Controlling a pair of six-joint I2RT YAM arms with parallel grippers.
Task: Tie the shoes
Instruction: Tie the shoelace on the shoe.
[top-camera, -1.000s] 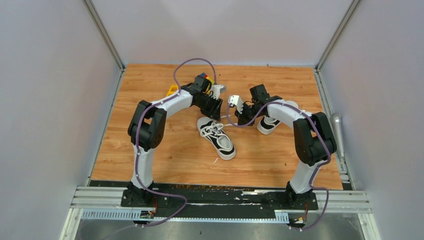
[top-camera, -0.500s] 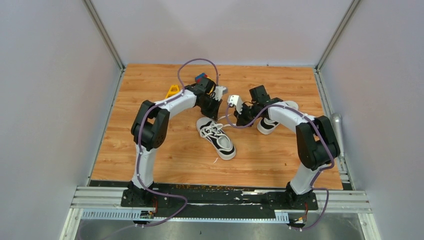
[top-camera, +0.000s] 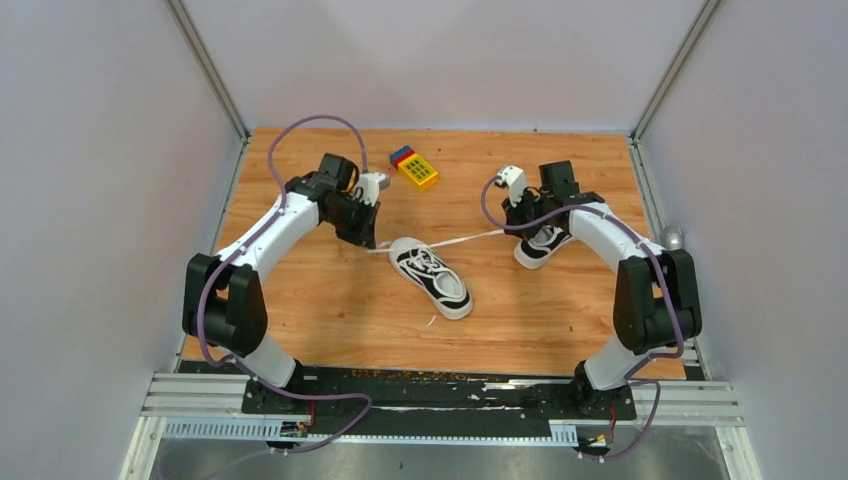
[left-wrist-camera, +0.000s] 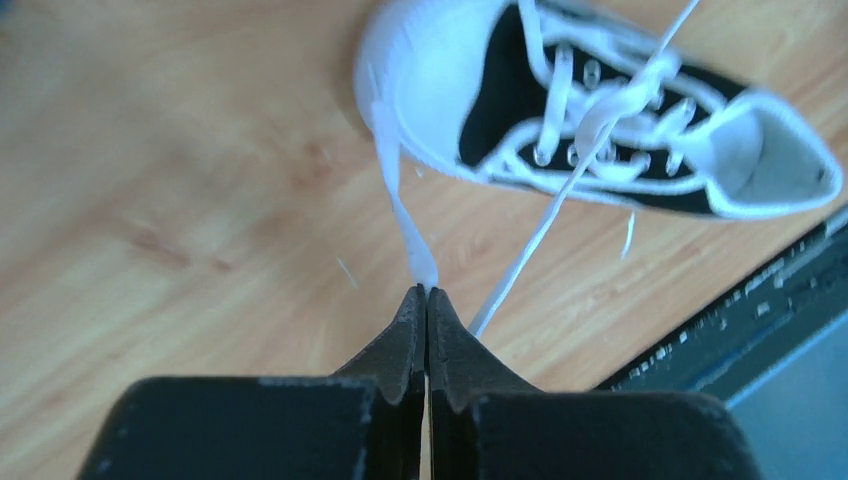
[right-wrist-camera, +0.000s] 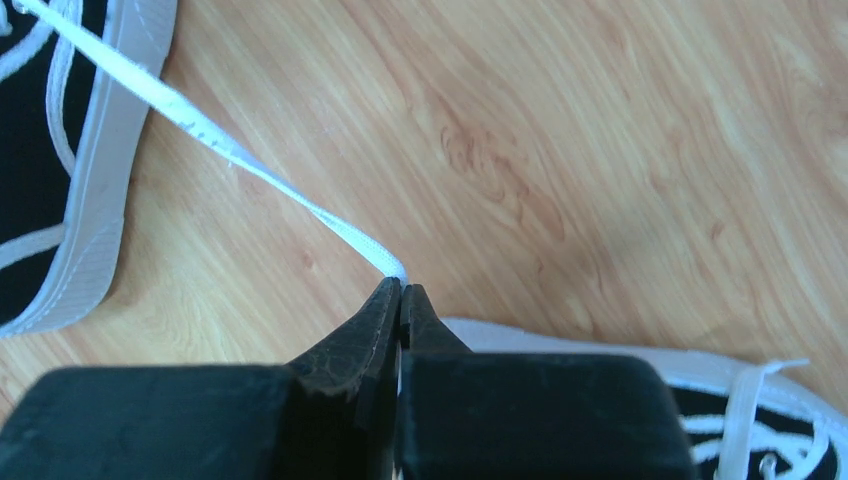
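At the bottom of the top view the two arm bases sit on the metal rail (top-camera: 440, 395), and just beyond it, on the wooden table (top-camera: 330, 310), the middle shoe (top-camera: 432, 277) lies upright in the centre of the frame with its toe toward the upper left. Any marking on it is too small to read. From it a white lace (top-camera: 470, 238) runs out taut to either side. The left gripper (top-camera: 368, 240), left of the toe, is clamped tight on one end. In the left wrist view its tips (left-wrist-camera: 426, 295) pinch the strand at mid-frame, with the shoe across the upper right. The right gripper (top-camera: 512, 228), right of centre, is likewise closed on the other end, which stretches to the upper left in the right wrist view (right-wrist-camera: 250, 165). The second shoe (top-camera: 541, 245) lies just beside and partly under the right arm. A grey metal cylinder (top-camera: 671, 238) shows at the right edge, and the toy blocks (top-camera: 413, 167) sit farther back, top centre. A second ago both grippers were bunched together above the middle shoe, with the left one covering the blocks. Since then they have drawn well apart, the left arm has swung far left, and the blocks are exposed.
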